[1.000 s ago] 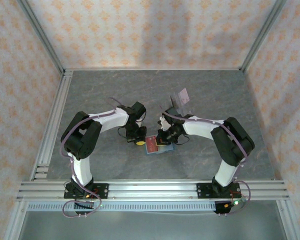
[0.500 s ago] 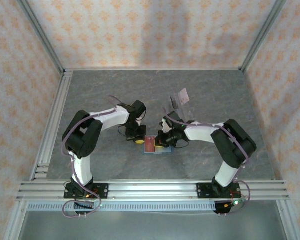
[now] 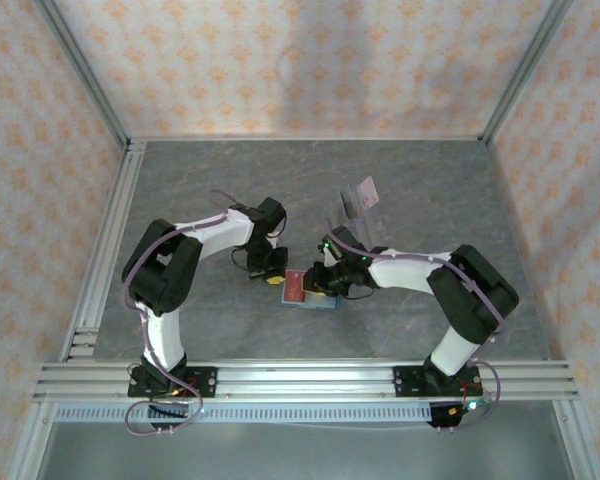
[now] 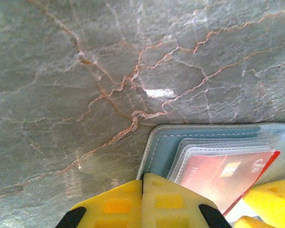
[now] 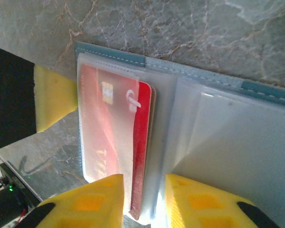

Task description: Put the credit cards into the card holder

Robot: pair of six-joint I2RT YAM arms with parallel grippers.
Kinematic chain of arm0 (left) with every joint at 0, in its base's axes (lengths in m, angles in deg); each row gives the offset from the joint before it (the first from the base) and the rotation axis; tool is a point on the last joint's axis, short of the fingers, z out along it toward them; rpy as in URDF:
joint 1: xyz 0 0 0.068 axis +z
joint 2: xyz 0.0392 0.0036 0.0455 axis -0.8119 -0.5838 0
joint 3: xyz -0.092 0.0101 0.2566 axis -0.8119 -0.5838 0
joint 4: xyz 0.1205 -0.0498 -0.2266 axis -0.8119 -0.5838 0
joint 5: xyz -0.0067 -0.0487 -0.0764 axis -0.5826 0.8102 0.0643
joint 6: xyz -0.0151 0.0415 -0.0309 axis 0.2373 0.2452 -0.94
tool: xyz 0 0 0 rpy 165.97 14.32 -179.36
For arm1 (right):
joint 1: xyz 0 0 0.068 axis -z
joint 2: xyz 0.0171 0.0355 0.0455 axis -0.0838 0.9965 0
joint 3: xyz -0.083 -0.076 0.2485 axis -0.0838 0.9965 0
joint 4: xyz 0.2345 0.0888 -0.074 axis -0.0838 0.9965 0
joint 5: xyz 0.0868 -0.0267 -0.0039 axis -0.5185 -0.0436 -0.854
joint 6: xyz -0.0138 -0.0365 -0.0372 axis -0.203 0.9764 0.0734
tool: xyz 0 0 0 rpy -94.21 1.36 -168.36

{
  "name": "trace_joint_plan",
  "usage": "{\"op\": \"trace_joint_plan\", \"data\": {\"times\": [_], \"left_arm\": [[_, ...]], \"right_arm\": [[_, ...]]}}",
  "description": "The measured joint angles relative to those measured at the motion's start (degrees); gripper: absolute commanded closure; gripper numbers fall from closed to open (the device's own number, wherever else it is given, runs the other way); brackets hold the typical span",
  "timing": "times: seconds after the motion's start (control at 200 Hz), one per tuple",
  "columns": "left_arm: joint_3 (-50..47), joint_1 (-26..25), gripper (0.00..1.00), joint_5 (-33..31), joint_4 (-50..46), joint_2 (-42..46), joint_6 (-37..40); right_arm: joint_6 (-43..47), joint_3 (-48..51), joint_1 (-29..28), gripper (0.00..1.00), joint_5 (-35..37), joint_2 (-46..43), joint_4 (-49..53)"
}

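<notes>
The card holder lies opened flat on the grey marbled surface, near its front and midway between the 2 arms, teal rim outward and pale clear pockets facing up. 1 red card with pale markings sits inside the pocket stack of the holder's left half, seen through the clear plastic; its dark red long edge shows beside the fold. The right end effector is released: its 2 yellow fingers stand apart on either side of the card's near end, with a gap visible on each side. The left end effector is clenched on nothing, its 2 yellow pads pressed flat together, tips at the holder's outer left edge; whether they bear down on the rim cannot be told. From above, both end effectors meet at the holder from opposite sides, the left arm reaching in from the left and the right arm from the right. Farther back and to the right, well apart from the holder, a clear slotted stand is upright on the surface with 1 pinkish card held in it.
</notes>
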Motion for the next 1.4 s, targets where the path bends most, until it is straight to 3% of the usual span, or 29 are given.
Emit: {"op": "trace_joint_plan", "data": {"times": [0.155,0.315,0.51,0.696,1.401], "left_arm": [[-0.9,0.0,1.0,0.0,0.8,0.7,0.1],[-1.3,0.0,1.0,0.0,1.0,1.2,0.5],[-1.6,0.0,1.0,0.5,0.4,2.9,1.4],[-1.6,0.0,1.0,1.7,-0.3,4.5,1.5],[-3.1,-2.2,1.0,3.4,0.0,4.4,1.5]], "right_arm": [[2.1,-3.5,0.0,0.65,2.0,-2.6,7.2],[6.8,-11.3,0.1,0.74,5.0,-5.0,16.7],[13.0,-21.0,0.6,0.72,11.7,-2.9,26.5],[16.3,-22.6,0.6,0.68,16.1,2.6,31.9],[17.4,-22.8,-0.6,0.66,20.5,9.8,34.1]]}}
